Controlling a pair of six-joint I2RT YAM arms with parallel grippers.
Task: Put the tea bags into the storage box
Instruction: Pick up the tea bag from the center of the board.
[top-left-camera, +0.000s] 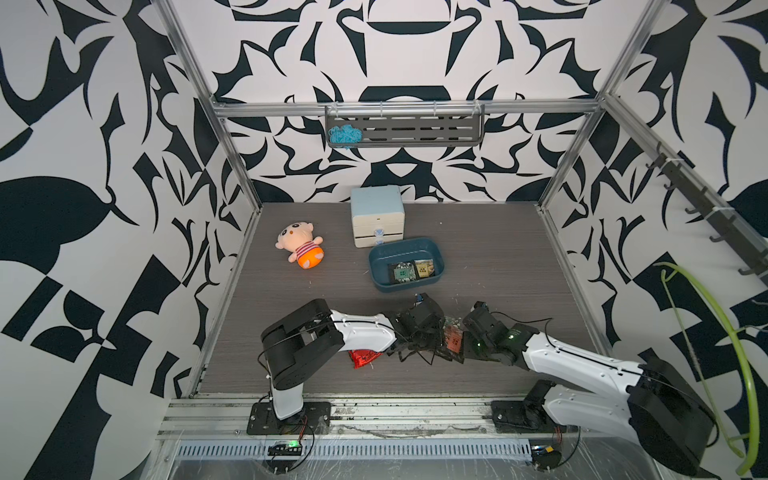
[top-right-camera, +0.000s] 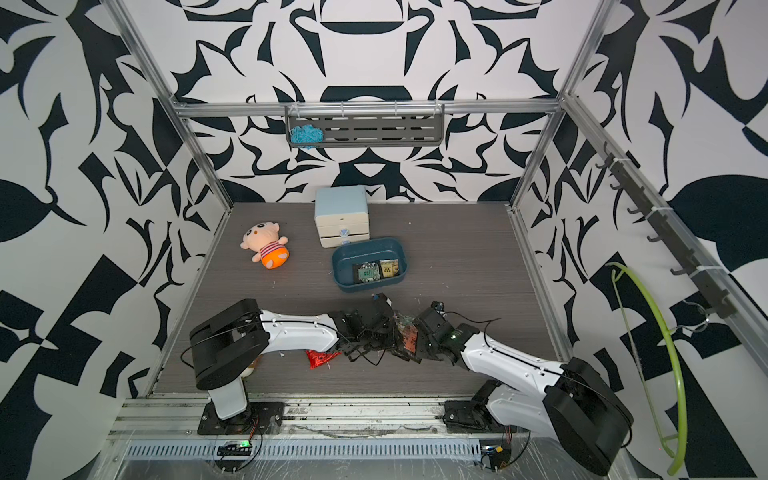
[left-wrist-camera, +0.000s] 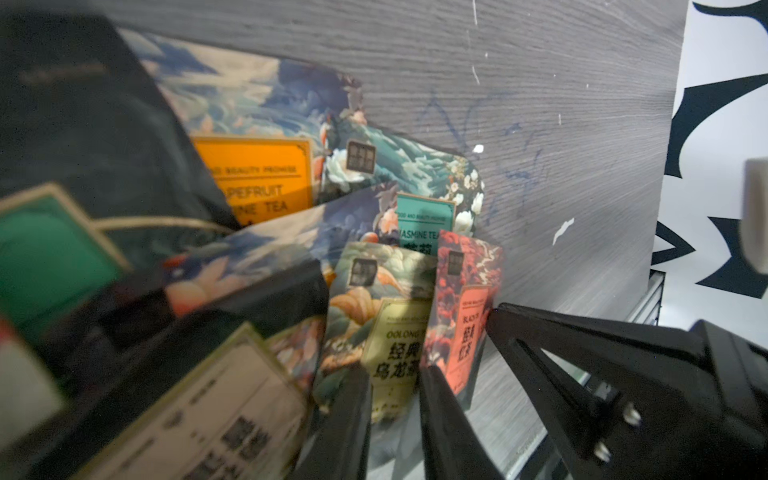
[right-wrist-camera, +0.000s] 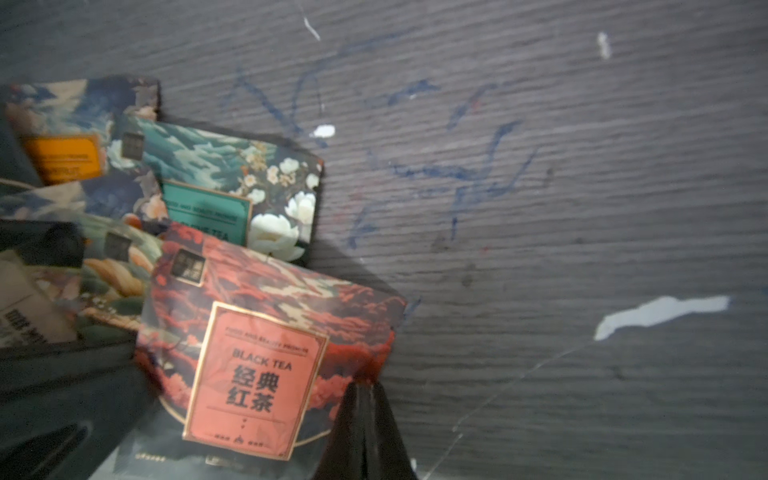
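The storage box (top-left-camera: 376, 254) (top-right-camera: 338, 255) is a shallow teal tray at mid-table, with two patterned tea bags (top-left-camera: 402, 272) lying in it. Several more tea bags (left-wrist-camera: 257, 174) (right-wrist-camera: 216, 183) are piled near the front, between my two grippers (top-left-camera: 452, 332). My left gripper (left-wrist-camera: 395, 374) is open over the yellow-label oolong tea bag (left-wrist-camera: 390, 324). The right gripper (right-wrist-camera: 365, 384) is shut on a corner of the red black-tea bag (right-wrist-camera: 253, 374). A red foil tea bag (top-left-camera: 363, 358) (top-right-camera: 322, 358) lies under the left forearm.
A plush doll (top-left-camera: 301, 245) lies at the back left. A pale blue drawer cabinet (top-left-camera: 377, 216) stands just behind the box. On the back wall a shelf (top-left-camera: 415, 129) holds blue yarn (top-left-camera: 345, 135). A green hoop (top-left-camera: 706, 316) hangs by the right wall.
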